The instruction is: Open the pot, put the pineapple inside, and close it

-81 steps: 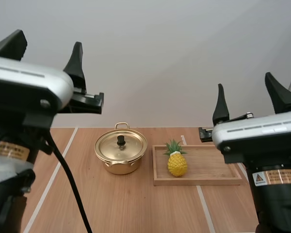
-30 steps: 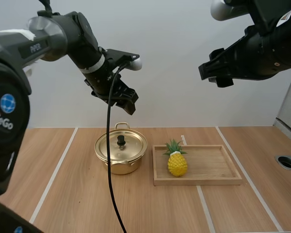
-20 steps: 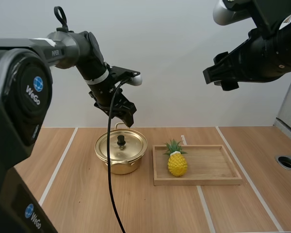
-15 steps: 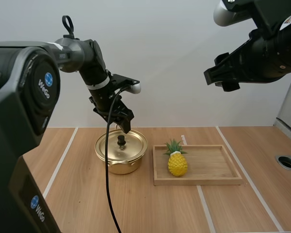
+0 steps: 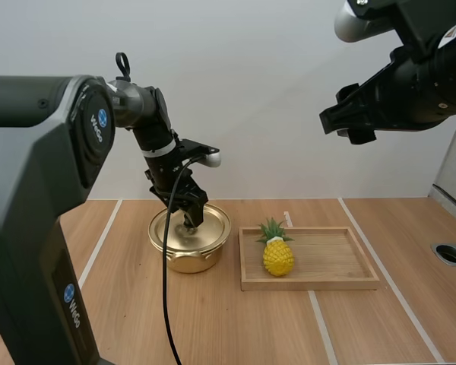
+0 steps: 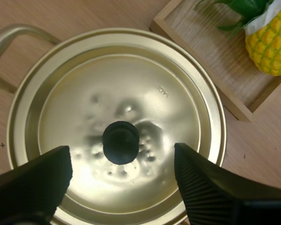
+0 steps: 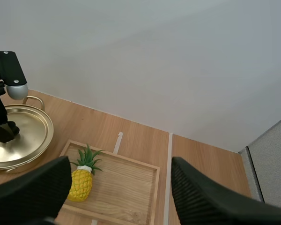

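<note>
On the white-lined wooden table (image 5: 235, 327), the round golden metal pot (image 5: 184, 258) sits lidded, the left gripper (image 6: 122, 161) spread either side of its black knob (image 6: 121, 142). The yellow, green-topped pineapple (image 5: 277, 255) lies in the shallow wooden tray (image 5: 342, 268). The right gripper (image 7: 120, 168) hangs high, fingers apart.

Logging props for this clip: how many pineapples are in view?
1. The pineapple lies on its side at the left end of the wooden tray, just right of the closed pot. Another could be hidden inside the pot, since its inside cannot be seen.
</note>
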Robot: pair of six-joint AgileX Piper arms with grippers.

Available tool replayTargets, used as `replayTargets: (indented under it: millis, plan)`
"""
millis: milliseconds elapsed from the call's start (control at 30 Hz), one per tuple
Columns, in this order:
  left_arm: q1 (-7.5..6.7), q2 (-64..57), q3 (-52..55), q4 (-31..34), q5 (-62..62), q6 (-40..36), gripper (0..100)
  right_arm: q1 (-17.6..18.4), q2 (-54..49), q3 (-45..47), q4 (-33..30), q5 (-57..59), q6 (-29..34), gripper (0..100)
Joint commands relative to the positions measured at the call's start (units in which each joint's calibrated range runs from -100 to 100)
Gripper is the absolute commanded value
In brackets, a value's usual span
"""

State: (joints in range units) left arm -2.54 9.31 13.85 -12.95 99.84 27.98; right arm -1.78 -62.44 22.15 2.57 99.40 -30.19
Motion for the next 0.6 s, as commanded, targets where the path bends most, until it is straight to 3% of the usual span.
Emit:
replayTargets:
  millis: [0,333,567]
  plan:
    - [-0.11,0.32,-0.48,-0.59,0.16,1.09,100,-0.2,-0.51,-0.52,-0.4,-0.4,-0.06,100]
    - [-0.11,0.32,-0.48,-5.24,0.16,4.11,100,-0.2,-0.51,-0.52,-0.4,-0.91,-0.06,100]
    - [-0.11,0.32,-0.48,-4.52,0.16,3.76,100,-0.2,-0.51,-0.52,-0.4,-0.91,-0.06,100]
